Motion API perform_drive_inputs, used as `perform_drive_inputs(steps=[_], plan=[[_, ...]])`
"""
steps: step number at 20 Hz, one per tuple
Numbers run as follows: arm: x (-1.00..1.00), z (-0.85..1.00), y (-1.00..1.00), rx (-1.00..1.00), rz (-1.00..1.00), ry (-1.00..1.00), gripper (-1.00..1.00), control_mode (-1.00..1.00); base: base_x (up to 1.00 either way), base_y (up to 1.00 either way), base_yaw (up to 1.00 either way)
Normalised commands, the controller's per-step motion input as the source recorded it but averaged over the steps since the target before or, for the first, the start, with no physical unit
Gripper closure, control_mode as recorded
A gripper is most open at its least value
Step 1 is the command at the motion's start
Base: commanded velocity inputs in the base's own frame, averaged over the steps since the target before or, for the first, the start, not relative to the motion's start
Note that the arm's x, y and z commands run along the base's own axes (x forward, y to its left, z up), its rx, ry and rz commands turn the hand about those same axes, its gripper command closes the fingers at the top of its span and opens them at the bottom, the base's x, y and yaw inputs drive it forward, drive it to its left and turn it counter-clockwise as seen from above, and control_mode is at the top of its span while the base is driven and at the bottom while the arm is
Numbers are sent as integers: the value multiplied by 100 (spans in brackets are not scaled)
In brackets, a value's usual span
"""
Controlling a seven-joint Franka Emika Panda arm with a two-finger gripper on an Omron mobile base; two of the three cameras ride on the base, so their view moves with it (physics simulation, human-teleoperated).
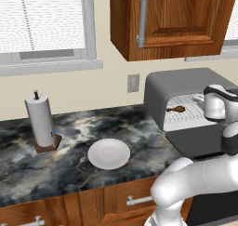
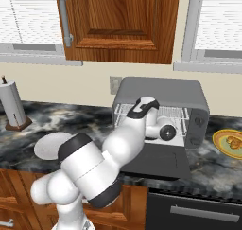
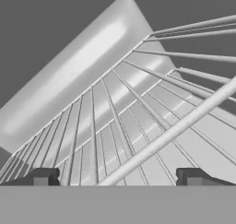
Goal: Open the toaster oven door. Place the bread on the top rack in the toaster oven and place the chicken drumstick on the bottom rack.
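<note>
The toaster oven (image 1: 179, 83) stands at the right of the counter. Its door (image 1: 197, 141) lies folded down flat in front. Inside are two white wire racks. The brown chicken drumstick (image 1: 176, 109) lies at the left, on the bottom rack (image 1: 186, 118) as far as I can tell. My hand (image 1: 214, 103) reaches into the right side of the cavity. In the hand view my gripper (image 3: 117, 178) is open just over rack wires (image 3: 138, 108), with nothing between the fingers. The bread is on the yellow plate right of the oven; my hand and arm cover part of the inside.
A bare white plate (image 1: 109, 153) sits mid-counter, and a paper towel holder (image 1: 42, 122) stands at the left. A yellow plate (image 2: 229, 143) right of the oven carries the small orange-brown bread. A wall cabinet (image 1: 172, 20) hangs above.
</note>
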Motion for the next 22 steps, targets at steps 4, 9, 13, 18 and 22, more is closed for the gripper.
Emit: perform_drive_inputs(steps=[4, 9, 13, 18, 22], plan=[[10, -11, 4, -4, 0, 0, -100, -100, 0, 0, 0], [3, -16, 4, -6, 0, 0, -100, -100, 0, 0, 0], [-21, -22, 0, -11, 1, 0, -100, -100, 0, 0, 0], [-34, -25, 0, -12, 8, 7, -100, -100, 0, 0, 0], [-43, -18, 0, -9, 13, 23, -100, -100, 0, 0, 0]])
